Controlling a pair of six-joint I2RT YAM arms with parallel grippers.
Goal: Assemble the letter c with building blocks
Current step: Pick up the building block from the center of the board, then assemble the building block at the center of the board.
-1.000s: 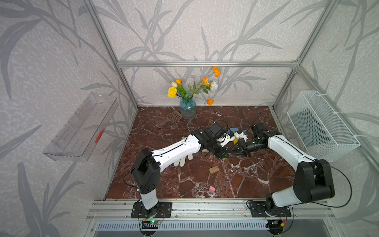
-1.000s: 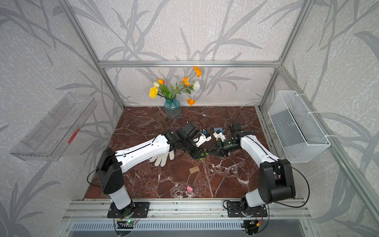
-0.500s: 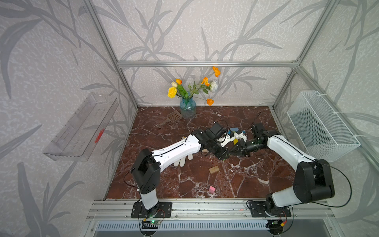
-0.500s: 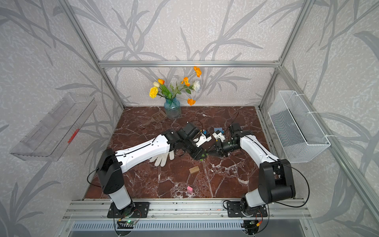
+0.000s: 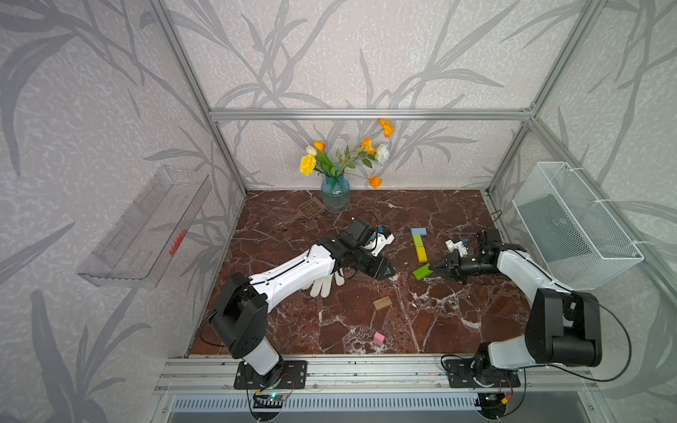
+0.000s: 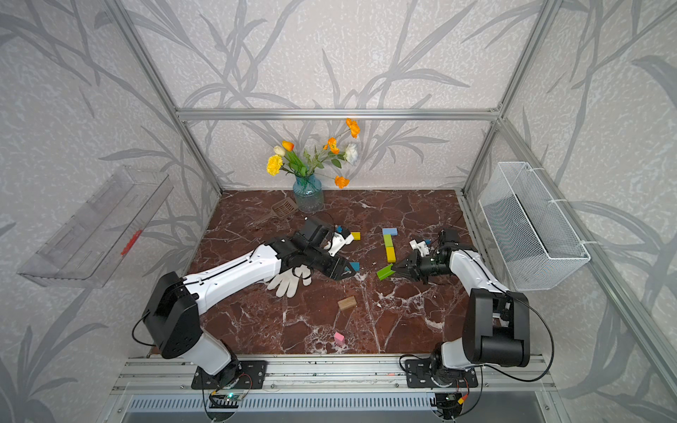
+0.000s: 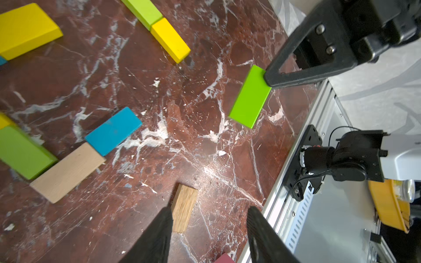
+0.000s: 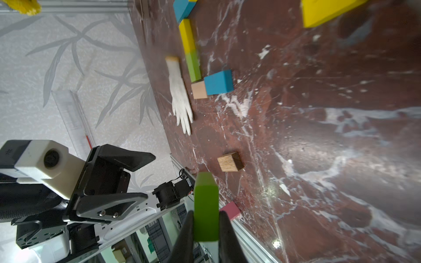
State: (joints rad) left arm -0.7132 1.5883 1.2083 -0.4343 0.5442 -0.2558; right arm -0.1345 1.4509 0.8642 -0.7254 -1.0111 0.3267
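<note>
Jaws of the right gripper [image 5: 434, 271] clench one end of a green block [image 5: 421, 272], which we find near the yellow block [image 5: 422, 254] ending a short row on the marble table [image 5: 439, 322]. Our left gripper [image 7: 209, 210] hangs released and empty, close to a blue block [image 7: 113, 131].

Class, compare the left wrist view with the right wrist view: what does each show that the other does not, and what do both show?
Only the left wrist view shows the right arm's base on the front rail. Only the right wrist view shows the white glove and the clear wall shelf. Both show the green block pinched in the right end effector, the blue block, the dark wooden block and the open left end effector.
</note>
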